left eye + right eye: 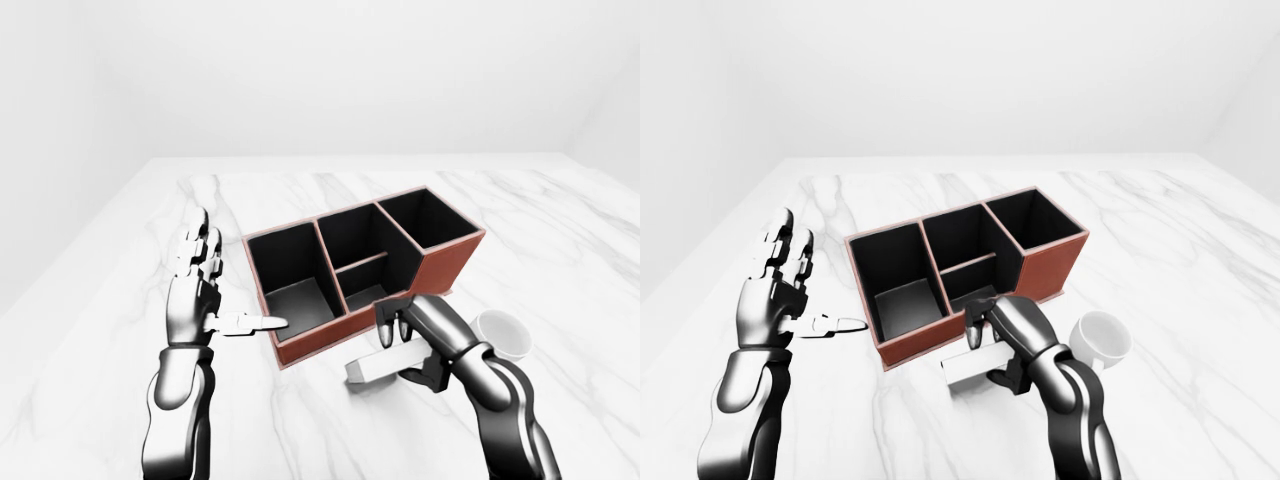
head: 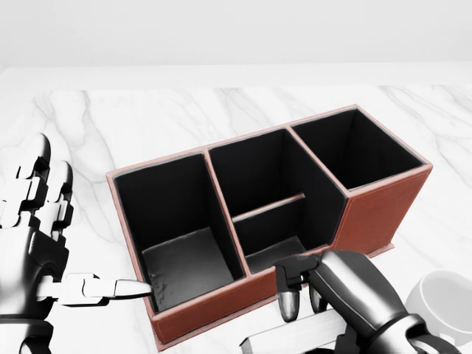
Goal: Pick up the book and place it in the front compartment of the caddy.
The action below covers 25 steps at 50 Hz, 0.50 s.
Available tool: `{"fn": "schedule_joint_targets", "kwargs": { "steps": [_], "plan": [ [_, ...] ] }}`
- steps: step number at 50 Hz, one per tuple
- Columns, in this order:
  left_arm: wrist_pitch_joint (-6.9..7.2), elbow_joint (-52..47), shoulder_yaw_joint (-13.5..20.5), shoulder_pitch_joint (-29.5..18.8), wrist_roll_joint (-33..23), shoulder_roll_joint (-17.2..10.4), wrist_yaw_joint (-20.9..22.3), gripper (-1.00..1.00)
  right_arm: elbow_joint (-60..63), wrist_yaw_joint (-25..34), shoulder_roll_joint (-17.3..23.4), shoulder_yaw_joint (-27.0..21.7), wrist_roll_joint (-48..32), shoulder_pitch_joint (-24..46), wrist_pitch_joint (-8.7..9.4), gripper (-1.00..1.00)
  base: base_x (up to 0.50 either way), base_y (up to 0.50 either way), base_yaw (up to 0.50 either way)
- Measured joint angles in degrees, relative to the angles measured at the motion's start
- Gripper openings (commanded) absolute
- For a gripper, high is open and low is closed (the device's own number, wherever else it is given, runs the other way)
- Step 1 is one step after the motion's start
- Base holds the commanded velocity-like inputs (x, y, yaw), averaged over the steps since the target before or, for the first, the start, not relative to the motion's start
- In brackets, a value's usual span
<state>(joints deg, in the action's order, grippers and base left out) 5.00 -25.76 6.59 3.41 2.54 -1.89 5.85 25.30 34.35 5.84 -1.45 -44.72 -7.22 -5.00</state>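
We see no writing. One book (image 1: 385,363), clamped in our right hand (image 1: 425,335) beside the one caddy (image 1: 440,262) mid-worktop (image 1: 560,230); one mug (image 1: 505,335) nearby. Left hand (image 1: 195,290) fingers spread apart.

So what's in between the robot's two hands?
The left corner of the brown caddy sits between the left hand and the right hand, which holds the white book. The left-eye view shows it best.
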Motion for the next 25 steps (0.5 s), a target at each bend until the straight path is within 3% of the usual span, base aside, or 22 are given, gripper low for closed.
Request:
{"fn": "schedule_joint_targets", "kwargs": {
  "steps": [25],
  "plan": [
    [0.0, -0.38, -0.05, 0.19, -0.04, 0.04, 0.01, 0.99, 2.7, 3.7, 0.93, -1.61, 1.83, 6.53, 0.0, -1.0, 0.0, 0.0, 0.0]
  ]
}}
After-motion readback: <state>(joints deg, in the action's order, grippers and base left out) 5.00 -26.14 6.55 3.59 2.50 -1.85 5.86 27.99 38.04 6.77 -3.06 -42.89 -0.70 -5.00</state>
